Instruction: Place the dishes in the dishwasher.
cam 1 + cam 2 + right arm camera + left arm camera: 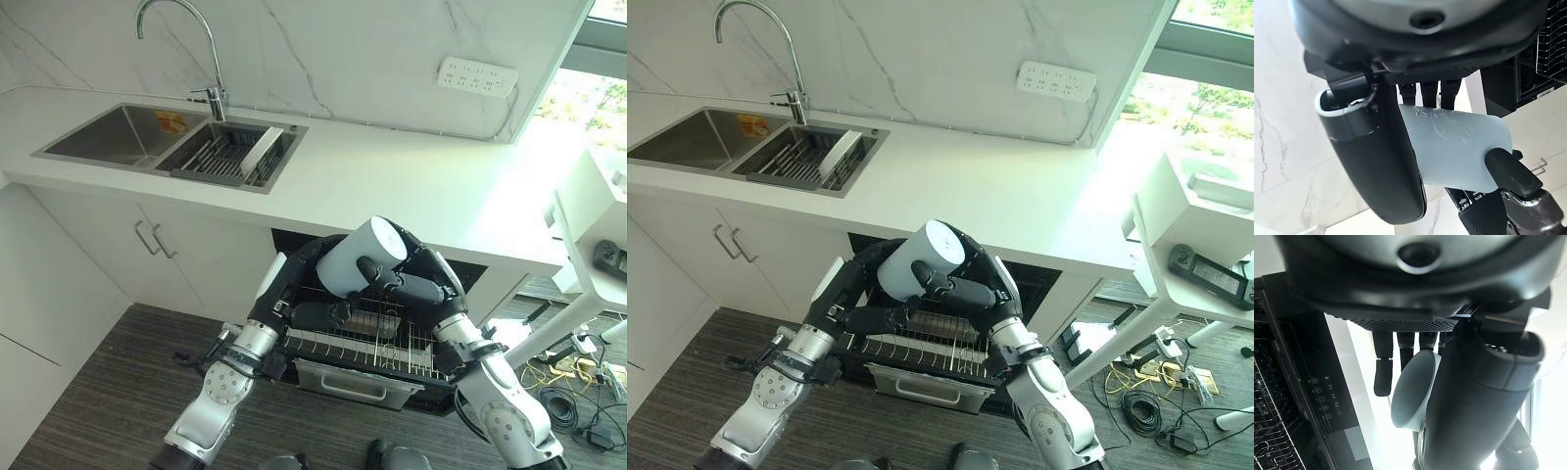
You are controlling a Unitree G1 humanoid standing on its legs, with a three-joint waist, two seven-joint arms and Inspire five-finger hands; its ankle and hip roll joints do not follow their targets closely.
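Note:
A pale blue-grey cup [361,257] hangs on its side above the pulled-out dishwasher rack [364,341], its closed base facing up toward the head camera. My right hand [416,284] is closing on the cup [1454,147], thumb over its wall and fingers behind it. From the other side my left hand [312,313] reaches in beside and under the cup. Its fingers [1382,367] stand straight by the cup's open mouth [1413,391] and its thumb lies along the cup. The wire rack shows no dishes where I can see it.
The dishwasher [921,377] sits under a white counter [411,186]. At the back left is a steel sink [118,137] with a drain rack, a white plate [261,155] and a tall tap [211,59]. A white table [1200,225] stands at the right.

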